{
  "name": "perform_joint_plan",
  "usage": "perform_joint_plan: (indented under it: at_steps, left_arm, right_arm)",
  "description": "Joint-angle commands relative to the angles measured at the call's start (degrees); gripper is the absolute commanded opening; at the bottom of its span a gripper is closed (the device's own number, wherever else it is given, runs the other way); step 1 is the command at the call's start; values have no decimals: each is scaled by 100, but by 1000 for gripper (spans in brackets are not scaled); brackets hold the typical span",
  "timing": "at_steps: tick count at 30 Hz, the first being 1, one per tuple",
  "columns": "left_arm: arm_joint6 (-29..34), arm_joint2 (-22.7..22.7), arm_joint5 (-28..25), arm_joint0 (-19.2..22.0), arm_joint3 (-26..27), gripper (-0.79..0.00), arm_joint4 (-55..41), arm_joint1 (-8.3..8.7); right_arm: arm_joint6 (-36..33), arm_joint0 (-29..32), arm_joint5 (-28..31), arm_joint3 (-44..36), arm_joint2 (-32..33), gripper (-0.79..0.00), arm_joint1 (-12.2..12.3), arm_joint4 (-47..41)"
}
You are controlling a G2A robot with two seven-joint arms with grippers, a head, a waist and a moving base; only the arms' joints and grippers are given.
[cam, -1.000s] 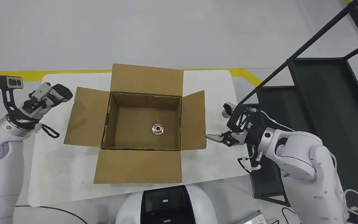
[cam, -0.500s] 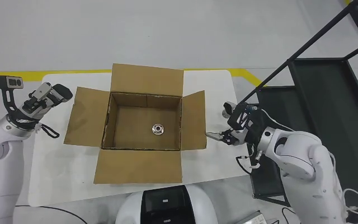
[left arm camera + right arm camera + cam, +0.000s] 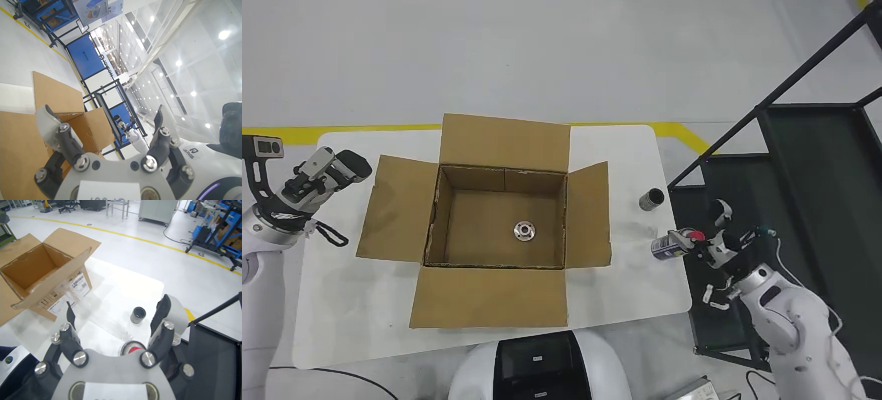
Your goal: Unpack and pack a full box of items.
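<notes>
The red-topped can [image 3: 670,245] is the hard thing to read. In the right wrist view just its round top peeks out from under the base of the right pincer [image 3: 117,300], with the body covered, and I cannot tell whether it stands or lies. From above it sits at the counter's [image 3: 632,290] edge, at about 4 o'clock from the cardboard box [image 3: 504,140], just beside that pincer. The right pincer is spread wide with nothing between its pads. The can is down by its base, not gripped.

The box stands in the middle of the counter with all four flaps folded outward. On its floor, near the centre, lies one small round metal part [image 3: 524,231]. From the left wrist view the box walls hide the inside.

A short dark cylinder [image 3: 650,199] stands on the counter at 3 o'clock from the box, open end up, apart from the can.

The left pincer [image 3: 324,172] hangs at 9 o'clock from the box, beyond the outer flap. Its fingers are wide apart and empty, and it is tipped up toward the ceiling lights.
</notes>
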State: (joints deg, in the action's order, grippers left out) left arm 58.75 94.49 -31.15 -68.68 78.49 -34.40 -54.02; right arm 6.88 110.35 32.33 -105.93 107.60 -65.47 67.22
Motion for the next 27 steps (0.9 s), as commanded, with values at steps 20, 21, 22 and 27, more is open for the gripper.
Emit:
perform_joint_plan:
  at_steps: [20,21,22,27]
  left_arm:
    - [0,0,0,0,0,0,0,0]
    - [0,0,0,0,0,0,0,0]
    - [0,0,0,0,0,0,0,0]
    - [0,0,0,0,0,0,0,0]
  right_arm:
    - [393,-227,-93,220,-231,0,-24,-30]
    - [393,-227,-93,220,-231,0,-24,-30]
    - [397,-229,-100,252,-236,0,-27,-77]
    - [719,-345,-333,861,-163,0,-53,-416]
